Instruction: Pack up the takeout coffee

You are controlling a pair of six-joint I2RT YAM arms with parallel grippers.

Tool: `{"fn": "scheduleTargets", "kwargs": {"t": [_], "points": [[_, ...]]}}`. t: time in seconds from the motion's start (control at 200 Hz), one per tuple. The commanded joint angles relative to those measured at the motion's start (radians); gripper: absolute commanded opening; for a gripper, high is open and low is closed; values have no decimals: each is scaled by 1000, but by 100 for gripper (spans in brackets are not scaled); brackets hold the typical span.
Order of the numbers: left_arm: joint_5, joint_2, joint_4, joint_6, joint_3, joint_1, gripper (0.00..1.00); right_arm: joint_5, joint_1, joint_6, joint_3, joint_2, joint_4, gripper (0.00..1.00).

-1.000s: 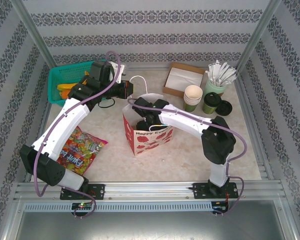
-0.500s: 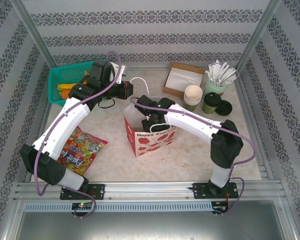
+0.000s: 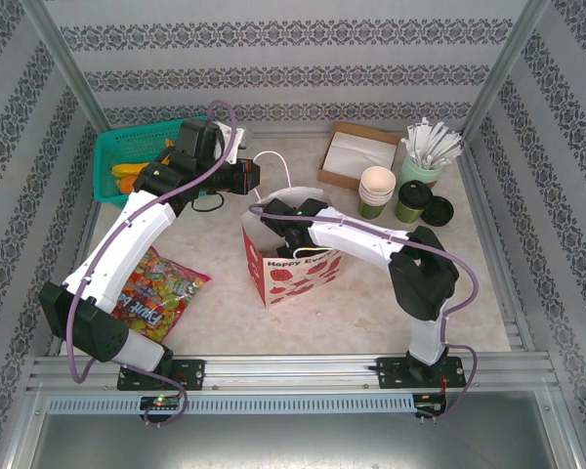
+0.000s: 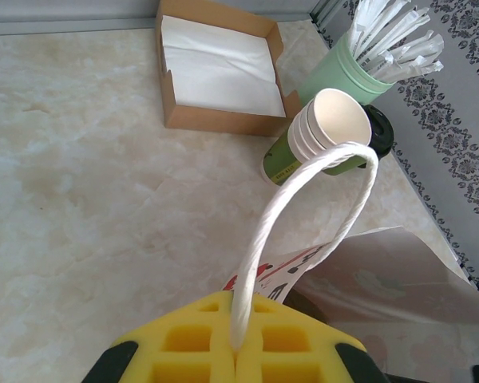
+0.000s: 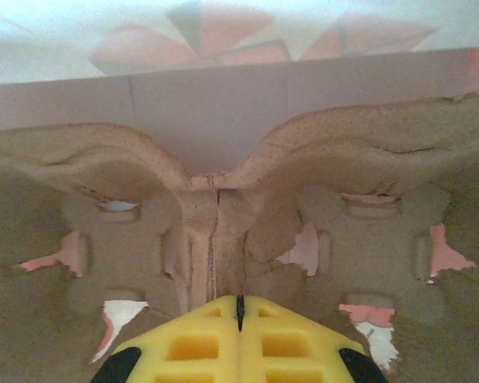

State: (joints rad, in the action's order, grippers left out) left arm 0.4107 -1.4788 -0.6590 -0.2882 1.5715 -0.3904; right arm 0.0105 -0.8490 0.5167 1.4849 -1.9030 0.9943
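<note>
**Top external.** Your right gripper (image 3: 291, 234) is down inside the mouth of the paper bag (image 3: 298, 269). Your left gripper (image 3: 244, 176) sits beyond the bag, holding its white cord handle (image 3: 271, 156). The takeout coffee (image 3: 411, 200) stands upright at the far right of the table, well apart from the bag. It is between a stack of paper cups (image 3: 377, 186) and a loose black lid (image 3: 437, 210).

**Left wrist.** The left gripper (image 4: 235, 347) is clamped on the handle (image 4: 261, 239), and the cord runs into the seam between the pads. The coffee (image 4: 381, 134) peeks out behind the cup stack (image 4: 335, 120).

**Right wrist.** The right gripper (image 5: 239, 299) has its pads pressed together, tips at the central ridge of a pulp cup carrier (image 5: 367, 175). You can't tell whether they pinch any of it.

The coffee isn't packed yet. Hold the handle taut so the mouth gapes, and lift the right arm straight up, clear of the rim. Then take the cup by its body below the lid, upright, without nudging its neighbours.
</note>
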Motion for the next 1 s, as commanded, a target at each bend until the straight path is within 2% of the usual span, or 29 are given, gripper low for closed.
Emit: {"fn": "scheduleTargets", "kwargs": {"t": [0.0,0.26,0.405,0.589,0.764,0.879,0.994], "points": [[4,0,-30,27,21,6,0,16,-12,-3,0,-36,13,0],[5,4,-38,32,23,6,0,85,-12,20,-10,-82,21,0],[16,2,-35,34,27,7,0,145,-10,29,-36,-90,-33,0],[28,-11,-52,44,41,6,0,111,-13,13,2,-119,-31,0],[25,-12,-56,50,45,7,0,67,-13,-21,35,-31,-2,0],[28,-16,-56,52,48,7,0,76,-7,-40,32,8,-17,0],[37,-23,-57,52,48,6,0,101,9,-44,25,-29,-51,0]]}}
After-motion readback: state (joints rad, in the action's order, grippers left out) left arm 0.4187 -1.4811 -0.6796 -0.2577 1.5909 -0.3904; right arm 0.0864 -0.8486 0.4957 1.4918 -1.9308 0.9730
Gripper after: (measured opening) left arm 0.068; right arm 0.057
